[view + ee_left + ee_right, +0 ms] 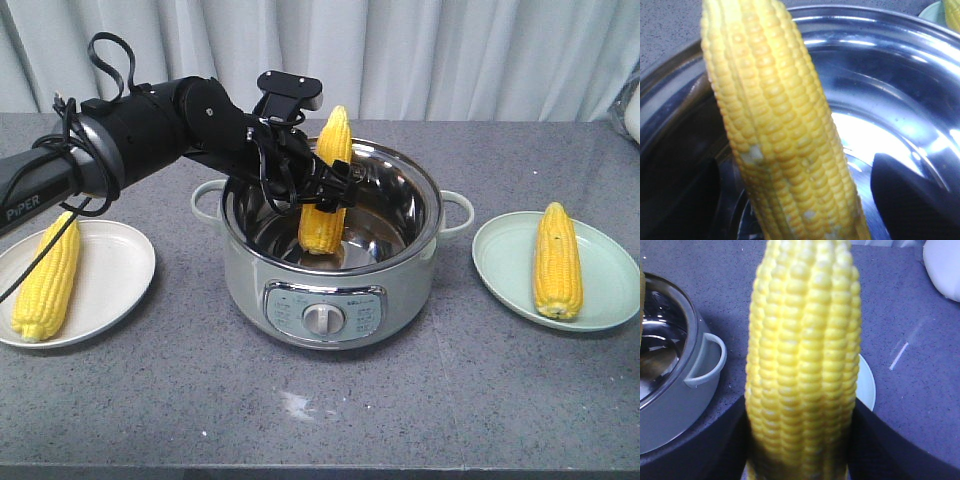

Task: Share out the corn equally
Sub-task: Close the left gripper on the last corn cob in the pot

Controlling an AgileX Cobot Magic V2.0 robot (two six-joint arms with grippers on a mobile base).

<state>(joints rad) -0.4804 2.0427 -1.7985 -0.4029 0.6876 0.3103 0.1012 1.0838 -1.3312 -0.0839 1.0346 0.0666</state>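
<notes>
One cob of corn [327, 190] stands nearly upright inside the steel pot [400, 290], its tip above the rim. My left gripper [335, 192] reaches into the pot around it. In the left wrist view this cob [785, 135] runs between the dark fingers [910, 200], with shiny pot showing on both sides, so the gripper [795, 170] is open. Another cob [47, 277] lies on the white plate [120, 270], and a third [556, 260] on the green plate [610, 270]. In the right wrist view my right gripper [801, 407] presses both sides of a cob [802, 340].
The pot [670, 405] with its side handle [707, 362] sits left of the right gripper, and a pale plate edge [866, 385] shows behind the held cob. A white object [942, 265] lies at the back right. The right arm is outside the front view.
</notes>
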